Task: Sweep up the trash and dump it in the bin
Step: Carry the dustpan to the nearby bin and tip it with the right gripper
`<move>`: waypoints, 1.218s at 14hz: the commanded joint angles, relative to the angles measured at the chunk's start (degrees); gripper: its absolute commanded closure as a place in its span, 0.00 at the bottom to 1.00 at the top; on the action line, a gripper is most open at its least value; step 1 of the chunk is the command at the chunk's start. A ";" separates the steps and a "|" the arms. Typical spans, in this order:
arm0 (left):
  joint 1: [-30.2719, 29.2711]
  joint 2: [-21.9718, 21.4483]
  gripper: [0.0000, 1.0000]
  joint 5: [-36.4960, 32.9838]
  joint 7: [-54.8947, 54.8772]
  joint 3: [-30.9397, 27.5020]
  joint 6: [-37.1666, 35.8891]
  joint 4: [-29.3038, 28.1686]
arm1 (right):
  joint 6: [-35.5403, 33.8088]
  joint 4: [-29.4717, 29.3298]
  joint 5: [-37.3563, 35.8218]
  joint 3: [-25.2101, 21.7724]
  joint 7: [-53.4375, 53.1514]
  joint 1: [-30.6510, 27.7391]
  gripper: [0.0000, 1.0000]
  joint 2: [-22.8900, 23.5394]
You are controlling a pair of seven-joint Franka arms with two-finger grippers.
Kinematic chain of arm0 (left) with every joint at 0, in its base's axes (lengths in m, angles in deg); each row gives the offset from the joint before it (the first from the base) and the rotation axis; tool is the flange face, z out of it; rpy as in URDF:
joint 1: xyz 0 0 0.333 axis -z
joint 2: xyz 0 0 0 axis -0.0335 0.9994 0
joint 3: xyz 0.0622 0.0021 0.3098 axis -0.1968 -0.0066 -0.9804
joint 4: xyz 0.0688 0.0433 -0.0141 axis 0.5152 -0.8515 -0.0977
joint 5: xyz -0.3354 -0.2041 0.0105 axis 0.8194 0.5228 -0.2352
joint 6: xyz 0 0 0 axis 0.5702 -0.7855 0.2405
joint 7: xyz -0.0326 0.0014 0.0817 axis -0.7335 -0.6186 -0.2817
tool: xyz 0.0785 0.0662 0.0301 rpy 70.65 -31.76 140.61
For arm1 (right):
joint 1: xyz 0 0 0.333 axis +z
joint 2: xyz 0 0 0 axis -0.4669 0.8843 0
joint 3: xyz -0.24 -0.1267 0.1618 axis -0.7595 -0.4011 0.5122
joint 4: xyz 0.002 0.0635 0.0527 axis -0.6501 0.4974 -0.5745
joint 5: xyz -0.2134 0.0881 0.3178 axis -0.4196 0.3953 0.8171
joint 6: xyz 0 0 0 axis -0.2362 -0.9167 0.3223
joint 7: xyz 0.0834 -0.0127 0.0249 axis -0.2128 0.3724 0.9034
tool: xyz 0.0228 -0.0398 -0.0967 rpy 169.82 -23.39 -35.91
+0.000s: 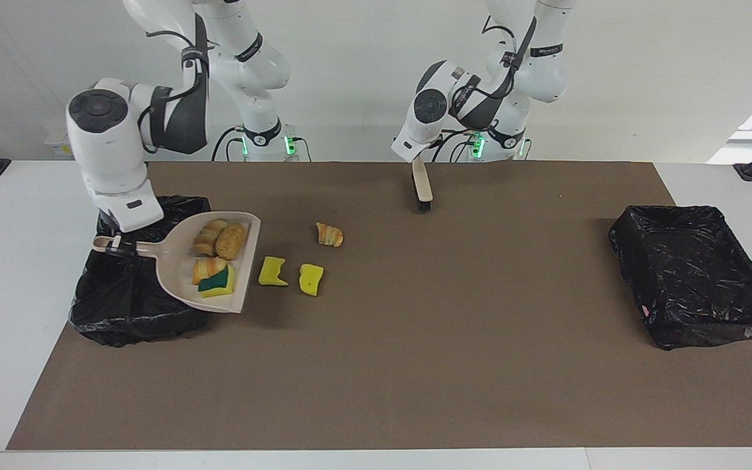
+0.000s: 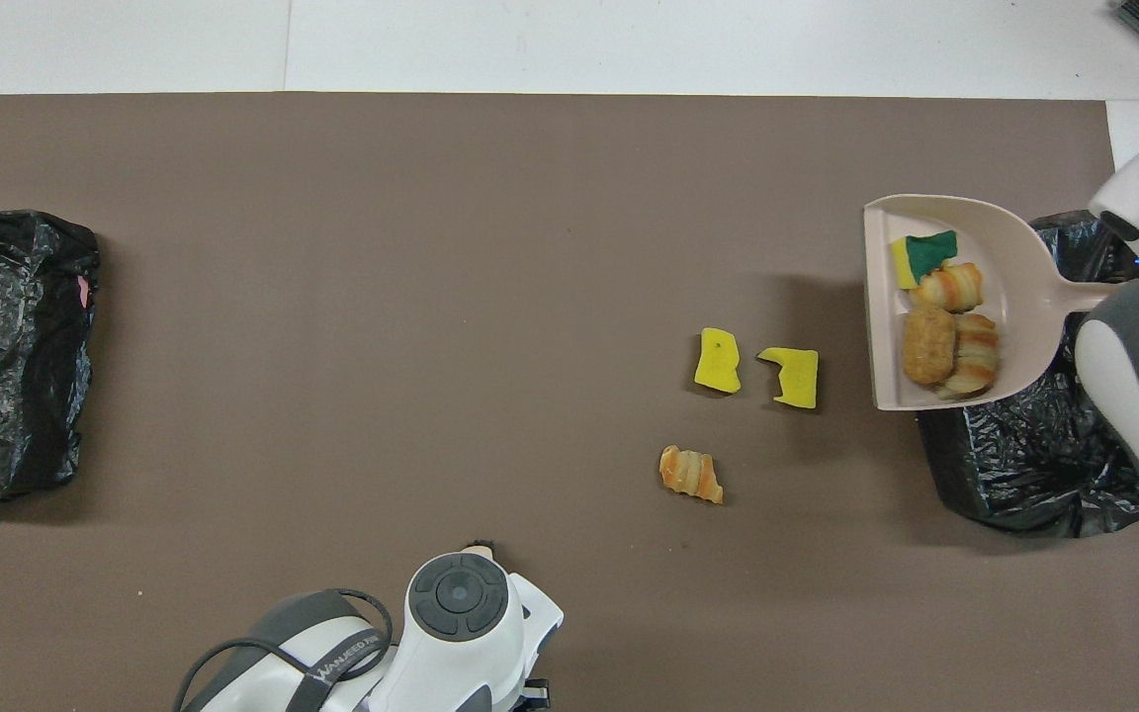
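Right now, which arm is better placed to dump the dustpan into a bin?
Right. Its tool already holds the loaded dustpan by the handle over the bin at its end. The left tool holds the brush, away from both bins.

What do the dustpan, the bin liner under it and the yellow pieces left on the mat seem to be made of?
Dustpan: looks like rigid moulded plastic, matte beige, one smooth piece with a thin raised rim. Bin liner: thin black plastic film, glossy and crinkled. Yellow pieces: probably sponge foam, matte, with cut notched edges; their pores cannot be made out.
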 commanded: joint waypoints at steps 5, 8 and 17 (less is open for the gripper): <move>2.91 -0.32 1.00 0.76 1.17 -0.90 2.41 -1.92 | 3.19 7.79 -31.28 0.58 -5.78 -1.95 1.00 -6.00; 2.12 0.91 0.61 0.50 1.26 -1.07 2.14 -0.26 | 4.95 14.29 -37.59 0.49 -8.79 -2.38 1.00 -10.31; -5.51 1.53 0.00 -15.94 -4.08 -1.51 -4.61 15.28 | 18.59 28.04 -57.19 0.58 -13.54 -6.17 1.00 -20.43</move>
